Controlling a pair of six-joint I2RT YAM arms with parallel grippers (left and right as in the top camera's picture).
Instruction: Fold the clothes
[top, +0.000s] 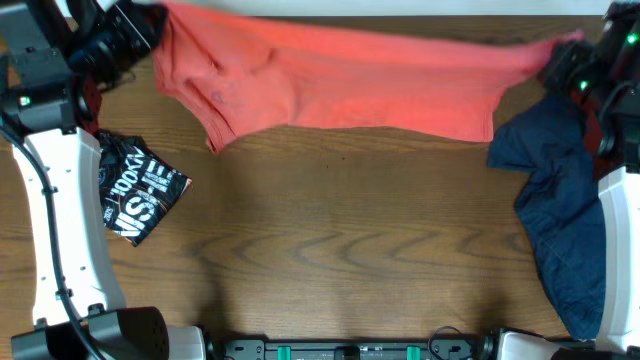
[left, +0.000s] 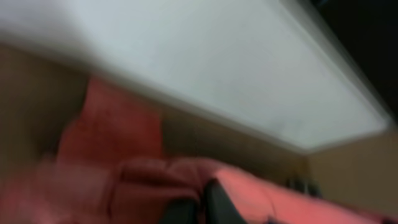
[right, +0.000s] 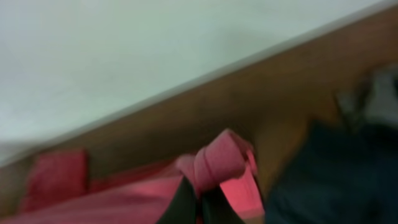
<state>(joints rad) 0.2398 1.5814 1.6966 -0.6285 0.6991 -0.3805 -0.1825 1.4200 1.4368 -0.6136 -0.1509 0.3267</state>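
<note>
Spanning the table's (top: 350, 240) 12 o'clock edge: coral-red T-shirt (top: 330, 85).
Left gripper (top: 150, 30) pinches its 10 o'clock end, right gripper (top: 553, 62) its 2 o'clock end; black garment (top: 140, 190) at 9, navy garment (top: 560, 210) at 3.

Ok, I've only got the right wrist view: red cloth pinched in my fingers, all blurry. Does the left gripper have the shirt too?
Observer: Yes, the left gripper is shut on the other end of the shirt.
Operator: How does it lie?
Observer: Stretched across the far side of the table, from that gripper to the right gripper.
Operator: Anything else on the left?
Observer: A black garment lies by the left arm, clear of the shirt.
</note>
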